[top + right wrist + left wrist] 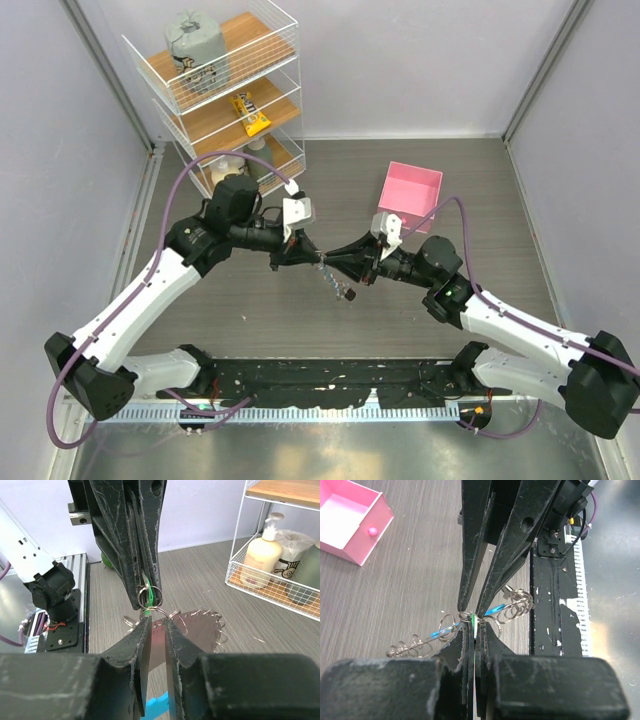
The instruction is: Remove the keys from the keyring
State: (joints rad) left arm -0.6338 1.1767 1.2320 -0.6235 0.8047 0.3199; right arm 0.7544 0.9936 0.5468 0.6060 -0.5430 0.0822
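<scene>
Between the left end effector [475,633] tips sits the key [148,598].

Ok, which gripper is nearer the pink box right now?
Right. The right gripper is in front of the pink box and a little to its left; the left gripper, meeting it tip to tip at the keyring, lies just beyond, farther left.

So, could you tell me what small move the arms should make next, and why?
Probably closing the right tool on the keyring. The left tool is clamped on the green-headed key, the right tool is still part open at the keyring right beside it, and the key is not yet off the ring.
</scene>
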